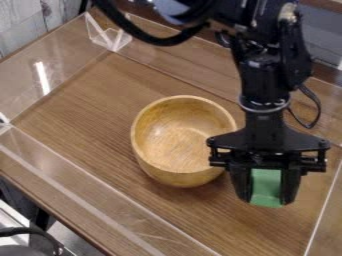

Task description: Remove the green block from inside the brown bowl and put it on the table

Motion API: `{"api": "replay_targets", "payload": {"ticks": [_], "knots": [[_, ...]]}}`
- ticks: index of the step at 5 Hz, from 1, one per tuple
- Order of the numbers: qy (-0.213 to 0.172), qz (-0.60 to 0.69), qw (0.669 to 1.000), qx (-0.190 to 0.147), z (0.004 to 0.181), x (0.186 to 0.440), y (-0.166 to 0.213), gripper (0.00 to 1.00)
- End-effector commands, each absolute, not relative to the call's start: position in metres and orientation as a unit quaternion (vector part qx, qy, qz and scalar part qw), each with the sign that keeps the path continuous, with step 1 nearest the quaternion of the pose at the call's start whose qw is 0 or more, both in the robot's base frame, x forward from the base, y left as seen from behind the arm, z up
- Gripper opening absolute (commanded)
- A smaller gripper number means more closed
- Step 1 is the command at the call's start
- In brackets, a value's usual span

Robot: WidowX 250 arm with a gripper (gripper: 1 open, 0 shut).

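Green is what I see between the black fingers: my gripper (267, 186) is closed on the green block (271, 187), pointing down. The block stands on end, long side up and down, low over the tabletop (94, 110). The brown bowl (181, 140) sits just beside it, empty. I think I only need to lower and let go.

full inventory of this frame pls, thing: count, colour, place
brown bowl: 1, light-brown wood, middle of the table, hollow empty
green block: 1, bright green, right of the bowl, between the gripper fingers
table: 1, brown wood grain, under everything
acrylic walls: clear, around the table edges
robot arm: 1, black, coming down from the top right
gripper: 1, black, right of the bowl, closed on the block
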State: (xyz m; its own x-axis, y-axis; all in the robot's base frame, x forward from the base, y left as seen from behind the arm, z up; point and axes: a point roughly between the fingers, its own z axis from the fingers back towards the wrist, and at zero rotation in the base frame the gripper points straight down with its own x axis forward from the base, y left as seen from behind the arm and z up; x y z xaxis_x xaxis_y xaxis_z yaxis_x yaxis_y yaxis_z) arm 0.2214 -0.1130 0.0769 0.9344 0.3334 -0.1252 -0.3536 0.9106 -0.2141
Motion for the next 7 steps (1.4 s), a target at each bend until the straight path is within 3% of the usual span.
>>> {"api": "replay_targets", "payload": {"ticks": [1, 7], "knots": [[0.011, 0.169, 0.975, -0.141, 0.098, 0.232, -0.111, 0.00], [0.022, 0.159, 0.975, -0.153, 0.067, 0.237, -0.118, 0.00]]}}
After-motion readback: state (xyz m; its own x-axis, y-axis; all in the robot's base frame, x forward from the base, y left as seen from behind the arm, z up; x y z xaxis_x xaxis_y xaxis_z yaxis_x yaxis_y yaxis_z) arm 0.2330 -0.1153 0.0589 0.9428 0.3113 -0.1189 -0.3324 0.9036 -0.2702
